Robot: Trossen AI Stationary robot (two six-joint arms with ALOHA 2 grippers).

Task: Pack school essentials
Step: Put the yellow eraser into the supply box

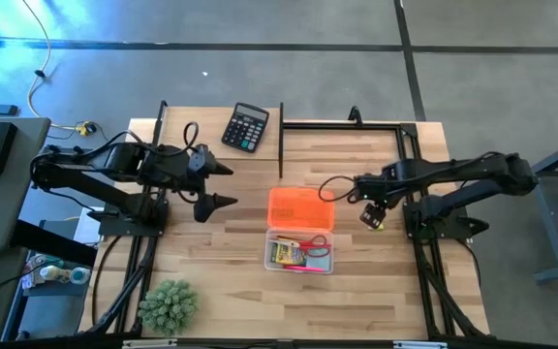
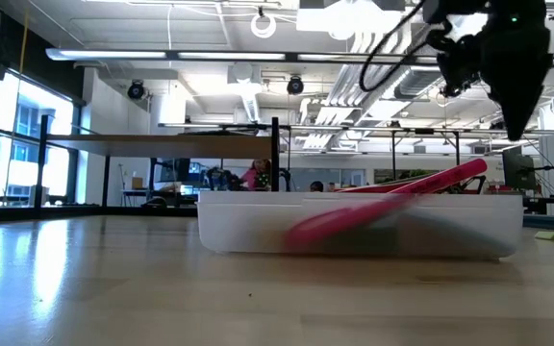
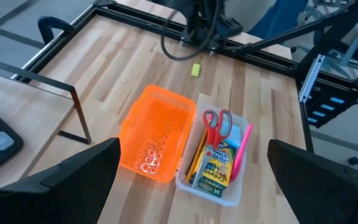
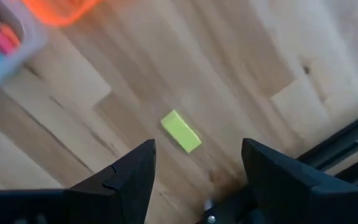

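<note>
The eraser lies bare on the tabletop toward the right edge, apart from the box, and the right gripper hangs over it with fingers spread, grasping nothing. It is small and flat, so a closing pinch may well skid it away or catch only a corner, and a drop near the box wall could bounce it out. The scissors, crayons, pen and pencil lie inside the box beside its orange lid; the note pad is mostly covered. The left gripper waits, released, toward the left edge. The low view shows the eraser at its right edge.
</note>
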